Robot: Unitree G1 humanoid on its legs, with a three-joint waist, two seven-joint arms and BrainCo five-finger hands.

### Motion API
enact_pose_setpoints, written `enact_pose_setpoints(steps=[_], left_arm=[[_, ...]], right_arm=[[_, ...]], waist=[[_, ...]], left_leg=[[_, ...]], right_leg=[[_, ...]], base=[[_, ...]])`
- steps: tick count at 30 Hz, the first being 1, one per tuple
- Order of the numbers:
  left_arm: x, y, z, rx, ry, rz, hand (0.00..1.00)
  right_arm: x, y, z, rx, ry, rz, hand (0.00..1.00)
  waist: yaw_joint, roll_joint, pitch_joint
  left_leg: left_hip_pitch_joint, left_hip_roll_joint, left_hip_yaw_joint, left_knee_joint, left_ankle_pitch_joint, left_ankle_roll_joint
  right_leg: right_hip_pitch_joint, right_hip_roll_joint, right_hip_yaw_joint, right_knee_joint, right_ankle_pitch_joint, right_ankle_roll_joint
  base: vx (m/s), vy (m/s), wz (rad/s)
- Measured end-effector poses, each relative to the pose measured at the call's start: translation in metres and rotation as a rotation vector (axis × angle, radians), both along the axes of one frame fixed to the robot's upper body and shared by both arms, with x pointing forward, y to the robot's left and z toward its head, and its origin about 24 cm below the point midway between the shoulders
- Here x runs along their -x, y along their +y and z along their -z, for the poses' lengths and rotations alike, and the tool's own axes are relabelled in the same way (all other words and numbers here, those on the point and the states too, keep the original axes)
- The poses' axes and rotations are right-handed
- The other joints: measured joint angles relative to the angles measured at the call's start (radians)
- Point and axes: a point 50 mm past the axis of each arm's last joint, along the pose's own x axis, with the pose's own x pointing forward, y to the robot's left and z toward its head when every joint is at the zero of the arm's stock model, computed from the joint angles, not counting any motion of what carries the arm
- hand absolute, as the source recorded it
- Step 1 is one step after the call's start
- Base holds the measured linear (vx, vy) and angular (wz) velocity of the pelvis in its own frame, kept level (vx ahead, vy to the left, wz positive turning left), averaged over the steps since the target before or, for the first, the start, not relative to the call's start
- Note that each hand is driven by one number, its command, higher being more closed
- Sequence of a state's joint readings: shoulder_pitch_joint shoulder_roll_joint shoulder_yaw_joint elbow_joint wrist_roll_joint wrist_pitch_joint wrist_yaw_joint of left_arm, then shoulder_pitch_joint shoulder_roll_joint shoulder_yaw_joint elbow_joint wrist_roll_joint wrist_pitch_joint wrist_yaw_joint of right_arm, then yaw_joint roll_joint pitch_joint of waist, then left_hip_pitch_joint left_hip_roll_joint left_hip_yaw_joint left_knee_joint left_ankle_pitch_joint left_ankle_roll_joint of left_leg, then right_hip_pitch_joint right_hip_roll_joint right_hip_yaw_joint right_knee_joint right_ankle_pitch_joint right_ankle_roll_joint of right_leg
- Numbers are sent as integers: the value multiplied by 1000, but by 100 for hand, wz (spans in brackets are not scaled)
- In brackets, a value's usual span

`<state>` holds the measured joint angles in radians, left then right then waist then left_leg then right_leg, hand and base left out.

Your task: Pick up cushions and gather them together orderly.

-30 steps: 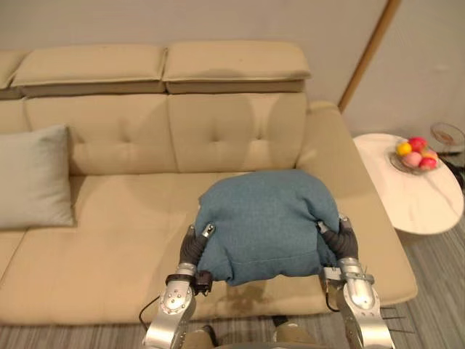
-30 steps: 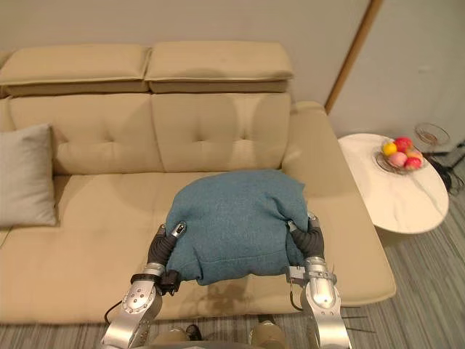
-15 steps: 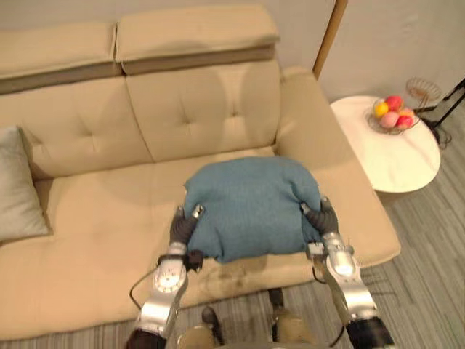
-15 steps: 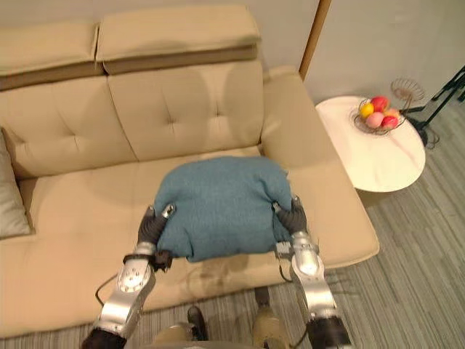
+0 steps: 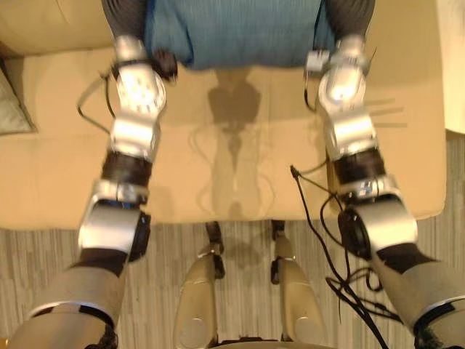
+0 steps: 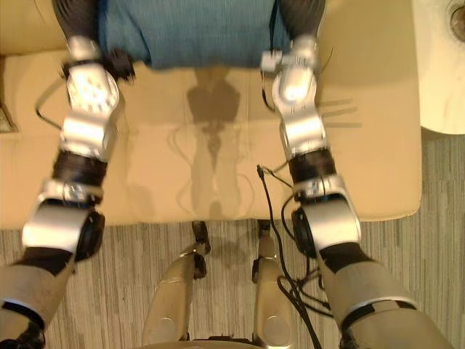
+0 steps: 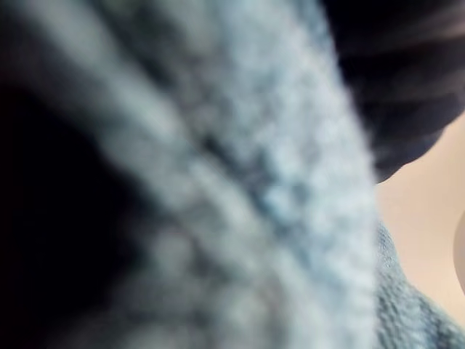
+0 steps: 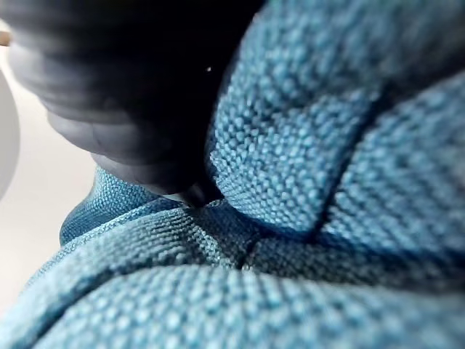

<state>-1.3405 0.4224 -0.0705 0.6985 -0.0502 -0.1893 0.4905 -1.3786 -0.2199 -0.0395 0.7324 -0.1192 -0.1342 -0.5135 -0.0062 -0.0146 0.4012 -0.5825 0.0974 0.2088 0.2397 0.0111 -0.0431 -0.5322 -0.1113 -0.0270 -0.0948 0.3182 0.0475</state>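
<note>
A blue cushion (image 5: 234, 29) is held up between my two hands over the beige sofa seat (image 5: 232, 153), at the top edge of the eye views. My left hand (image 5: 128, 16) presses against its left side and my right hand (image 5: 349, 14) against its right side. In the right wrist view the blue weave of the cushion (image 8: 305, 240) lies right against that hand's dark cover (image 8: 138, 94). The left wrist view has the same cloth (image 7: 240, 174) pressed up close. A corner of a grey cushion (image 5: 10, 102) lies on the seat at the far left.
The sofa's front edge (image 5: 240, 214) runs across the middle, with striped grey floor (image 5: 240, 247) below it. The rim of a white round side table (image 6: 445, 65) stands beside the sofa's right end.
The camera has tipped down, so most of the backrest and fruit bowl has left the picture and the floor has come in. The blue cushion stays between both hands.
</note>
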Motion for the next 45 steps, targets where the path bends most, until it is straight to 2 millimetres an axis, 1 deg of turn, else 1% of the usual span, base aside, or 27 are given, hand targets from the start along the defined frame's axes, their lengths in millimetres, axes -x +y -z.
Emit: enact_pose_setpoints(steps=[2, 6, 8, 10, 13, 14, 15, 17, 18, 19, 22, 23, 25, 26, 29, 30, 33, 35, 36, 37, 39, 40, 41, 42, 43, 44, 45], left_arm=[[-3, 4, -12, 27, 11, -25, 0], [-8, 8, -16, 45, 43, -46, 0], [-12, 8, -12, 36, 65, -46, 0], [-19, 11, -2, 31, 125, -45, 0], [-31, 9, 34, 117, 227, 24, 0], [-37, 15, 64, 184, 299, 37, 0], [-38, 16, 72, 196, 315, 36, 0], [-40, 25, 128, 284, 436, 29, 0], [-39, 26, 140, 299, 463, 25, 0], [-38, 27, 160, 316, 511, 25, 0], [-33, 21, 185, 321, 555, 51, 0], [-33, 20, 186, 320, 553, 55, 0], [-32, 18, 185, 310, 544, 76, 0], [-30, 20, 185, 309, 537, 74, 0], [-23, 23, 196, 297, 532, 69, 0], [-19, 25, 197, 293, 515, 69, 0], [1, 24, 200, 237, 442, 92, 0], [16, 22, 210, 212, 421, 112, 0], [27, 21, 222, 198, 429, 131, 0], [33, 21, 228, 195, 434, 139, 0], [58, 17, 269, 202, 531, 183, 0], [65, 16, 281, 205, 571, 192, 0], [82, 13, 313, 223, 676, 210, 0], [94, 12, 330, 231, 738, 219, 0], [102, 12, 341, 236, 778, 224, 0], [125, 16, 367, 253, 881, 216, 0], [135, 18, 381, 261, 938, 209, 0]], right_arm=[[-3, -1, -13, -15, 20, 24, 0], [-8, -7, -21, -30, 51, 40, 0], [-12, -12, -17, -45, 79, 36, 0], [-19, -16, -6, -44, 141, 28, 0], [-28, -21, 28, -58, 243, -8, 0], [-32, -19, 54, -80, 301, -35, 0], [-33, -18, 60, -85, 313, -42, 0], [-34, -9, 103, -93, 399, -86, 0], [-34, -7, 112, -85, 416, -95, 0], [-32, -2, 123, -78, 434, -123, 0], [-26, 5, 127, -70, 405, -170, 0], [-24, 6, 125, -72, 390, -184, 0], [-18, 7, 121, -82, 334, -215, 0], [-18, 8, 121, -81, 332, -226, 0], [-12, 7, 133, -103, 335, -256, 0], [-8, 4, 137, -109, 326, -265, 0], [13, -10, 152, -96, 279, -268, 0], [28, -20, 169, -78, 281, -259, 0], [39, -27, 184, -66, 299, -253, 0], [45, -30, 193, -65, 313, -251, 0], [72, -45, 242, -54, 444, -234, 0], [79, -47, 257, -49, 497, -235, 0], [100, -54, 293, -35, 625, -225, 0], [113, -59, 311, -37, 693, -216, 0], [122, -63, 322, -42, 739, -211, 0], [146, -71, 350, -75, 850, -190, 0], [156, -76, 361, -91, 897, -176, 0]], waist=[[-5, 0, 1], [-7, -1, 34], [-9, 0, 40], [-8, 0, 49], [-7, -1, 50], [-8, -1, 50], [-8, -1, 50], [-6, -1, 50], [-6, -1, 50], [-7, -1, 50], [-6, -1, 50], [-7, -1, 50], [-4, -1, 50], [0, -1, 50], [18, -1, 50], [19, -1, 50], [23, -1, 50], [23, 0, 49], [23, 1, 44], [23, 0, 35], [32, 2, -31], [35, 3, -46], [47, 6, -86], [48, 11, -102], [49, 14, -113], [47, 16, -150], [45, 19, -168]], left_leg=[[-27, -14, -14, -39, 29, 3], [-60, -20, -30, -66, 54, 4], [-94, -21, -40, -68, 63, 5], [-112, -25, -44, -80, 76, 7], [-119, -25, -49, -152, 115, 3], [-118, -23, -52, -167, 125, -5], [-118, -23, -52, -168, 127, -4], [-117, -3, -39, -168, 130, -8], [-116, 0, -36, -168, 130, -8], [-112, 7, -26, -168, 129, -9], [-102, 17, -8, -167, 128, -16], [-101, 21, -5, -167, 127, -17], [-96, 26, 2, -165, 134, -28], [-93, 33, 4, -167, 137, -32], [-56, 62, 12, -185, 148, -49], [-37, 65, 13, -200, 153, -58], [10, 78, 13, -206, 155, -62], [58, 79, 13, -205, 148, -70], [91, 79, 12, -202, 138, -75], [102, 79, 12, -199, 132, -74], [143, 79, 11, -187, 105, -72], [160, 79, 11, -187, 99, -72], [200, 78, 12, -185, 80, -73], [231, 78, 11, -184, 67, -69], [250, 77, 11, -185, 61, -68], [285, 74, 12, -185, 45, -67], [300, 72, 11, -186, 42, -67]], right_leg=[[-35, -9, -6, -2, 7, 6], [-73, -10, -10, -2, 28, 7], [-103, -11, -11, -2, 40, 14], [-124, -14, -11, -2, 50, 15], [-159, -14, -2, -3, 59, 13], [-165, -8, 2, -3, 59, 13], [-166, -6, 3, -3, 59, 13], [-170, 6, 15, -3, 59, 13], [-171, 9, 19, -3, 59, 13], [-172, 14, 26, -3, 59, 13], [-171, 23, 40, -3, 58, 13], [-170, 23, 45, -3, 56, 14], [-160, 23, 60, -3, 8, 16], [-160, 30, 60, -3, 7, 16], [-135, 60, 61, -3, -5, 9], [-123, 69, 58, -3, -8, 5], [-79, 82, 50, -3, -14, -5], [-29, 83, 48, -3, -15, -14], [7, 82, 43, -3, -25, -18], [20, 82, 42, -3, -30, -17], [68, 81, 37, -3, -53, -16], [85, 80, 36, -3, -62, -15], [125, 80, 35, 1, -81, -16], [155, 79, 32, 4, -97, -12], [174, 78, 31, 6, -104, -12], [206, 76, 31, 12, -124, -5], [219, 75, 30, 16, -134, 2]], base=[[-52, 28, 27], [-43, 21, 13], [-65, 18, 14], [-83, 14, 9], [-80, -3, 9], [-44, 0, 4], [-47, -7, -5], [-33, -14, -15], [-30, -13, -17], [-43, -14, -14], [-59, -21, -17], [-75, -28, -9], [-86, -54, 1], [-81, -95, -7], [-70, -101, -18], [-46, -76, -8], [-23, -41, -3], [0, 0, 0], [25, 3, 3], [34, 5, 7], [51, 9, 3], [87, 18, -1], [82, 18, 1], [91, 21, 2], [100, 27, 2], [102, 28, 3], [119, 24, 3]])
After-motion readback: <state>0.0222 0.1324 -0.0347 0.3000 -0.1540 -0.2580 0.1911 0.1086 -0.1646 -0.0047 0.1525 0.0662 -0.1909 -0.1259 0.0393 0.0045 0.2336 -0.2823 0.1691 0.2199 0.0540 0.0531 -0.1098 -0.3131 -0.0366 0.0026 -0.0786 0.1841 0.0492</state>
